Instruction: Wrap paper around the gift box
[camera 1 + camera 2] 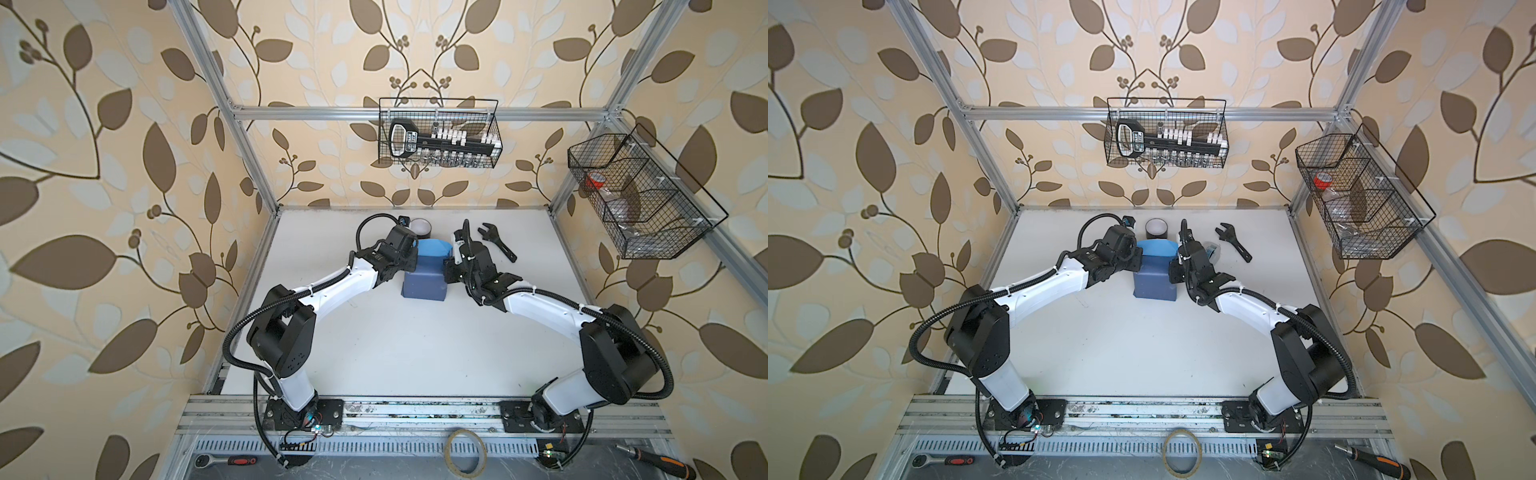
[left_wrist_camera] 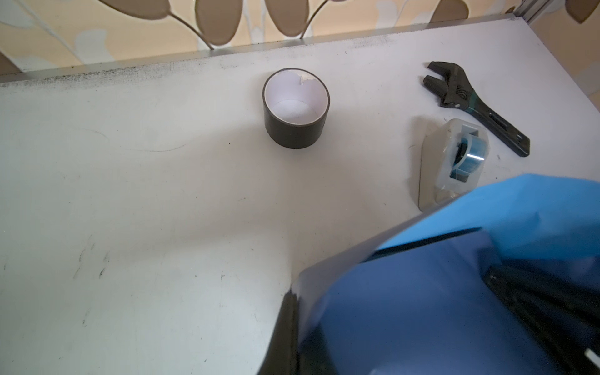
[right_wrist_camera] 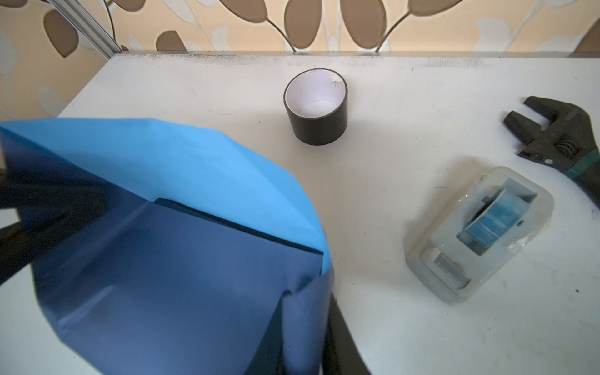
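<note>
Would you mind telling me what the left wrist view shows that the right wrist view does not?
Only the left wrist view shows the wrench whole, handle end included. Only the right wrist view shows the tape dispenser whole; in the left wrist view the paper covers one end of it. Both show the black tape roll, the folded paper and a dark edge of the gift box beneath it.

The paper [image 3: 168,292] at the jaws is slate blue outside, sky blue inside; beyond them stands a black, white-cored tape roll [image 3: 319,130].
</note>
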